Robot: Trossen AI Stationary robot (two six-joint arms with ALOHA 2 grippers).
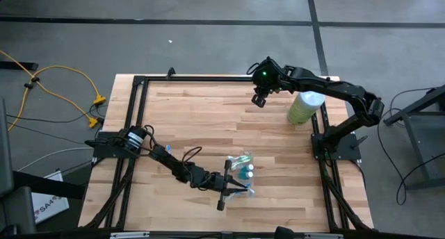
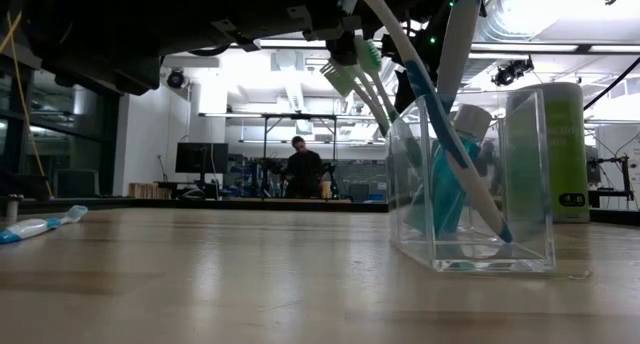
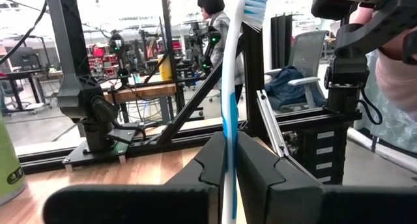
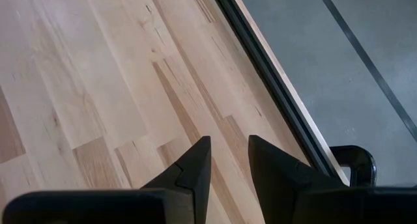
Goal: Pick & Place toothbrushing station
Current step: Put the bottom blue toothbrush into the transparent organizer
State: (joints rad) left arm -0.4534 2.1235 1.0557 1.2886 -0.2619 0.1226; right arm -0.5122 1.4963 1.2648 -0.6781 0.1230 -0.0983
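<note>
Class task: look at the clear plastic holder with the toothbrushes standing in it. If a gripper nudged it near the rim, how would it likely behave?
The clear holder looks thin-walled, so probably light and apt to slide on the wooden table. The toothbrushes lean well above its rim, so a high push might tip it. The left gripper already pinches one toothbrush.

Wide bare wood mid-table open for passage, tall green cylinder blocks far right edge by right arm base, clear tray w/ brushes upright occupies near centre, left gripper crowding its side, black frame rails bound both sides.
</note>
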